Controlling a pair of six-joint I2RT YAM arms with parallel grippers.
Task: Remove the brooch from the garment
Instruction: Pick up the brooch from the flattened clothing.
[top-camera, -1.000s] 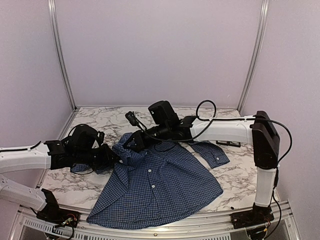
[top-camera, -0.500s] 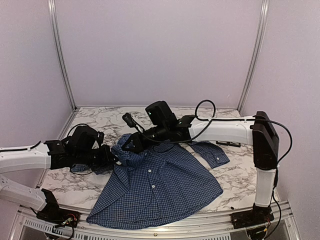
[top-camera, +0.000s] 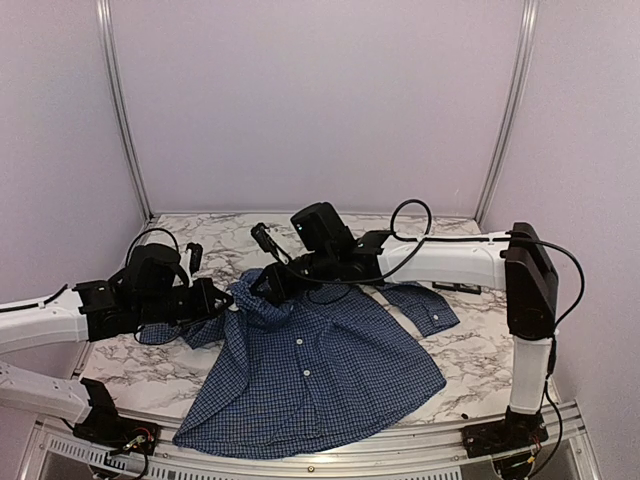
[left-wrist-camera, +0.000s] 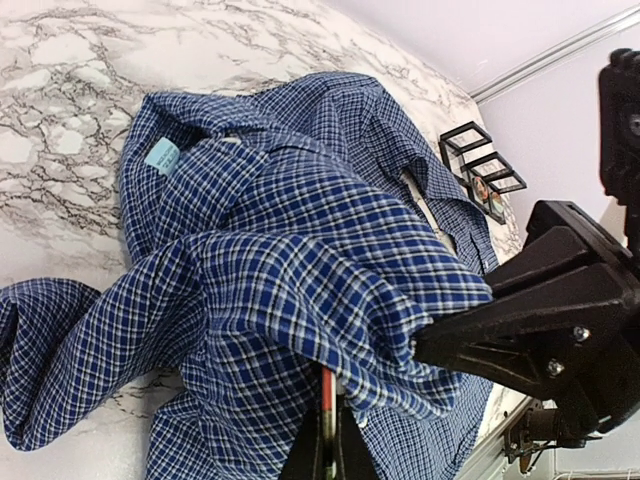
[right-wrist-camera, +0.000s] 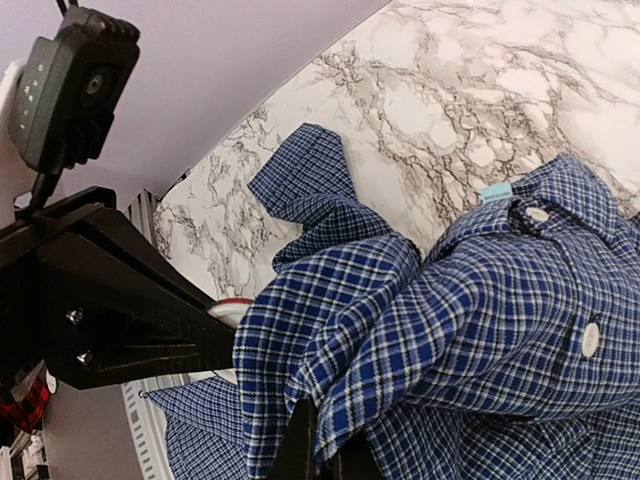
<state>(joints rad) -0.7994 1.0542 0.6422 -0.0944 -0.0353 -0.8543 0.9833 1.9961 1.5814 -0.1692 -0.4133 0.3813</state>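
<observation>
The garment (top-camera: 320, 370), a dark blue checked shirt with white buttons, lies spread over the marble table (top-camera: 200, 240), its collar end bunched and lifted between both arms. My left gripper (top-camera: 228, 303) is shut on a thin disc with a red rim, the brooch (left-wrist-camera: 327, 385), which pokes out from under a fold of shirt. That brooch (right-wrist-camera: 230, 308) shows white with a red rim beside the left fingers (right-wrist-camera: 150, 330). My right gripper (top-camera: 262, 288) is shut on a fold of the garment (right-wrist-camera: 420, 330) close to the collar, a short way from the left one.
A small black wire rack (top-camera: 460, 288) stands at the back right, beside the shirt's right sleeve (top-camera: 425, 305). The other sleeve (top-camera: 160, 335) lies under the left arm. Purple walls close in three sides; an aluminium rail (top-camera: 300, 465) runs along the front edge.
My left gripper has closed on the brooch and lifted a little, its wrist now higher and further left. The right gripper stays shut on the cloth, nearly in place.
</observation>
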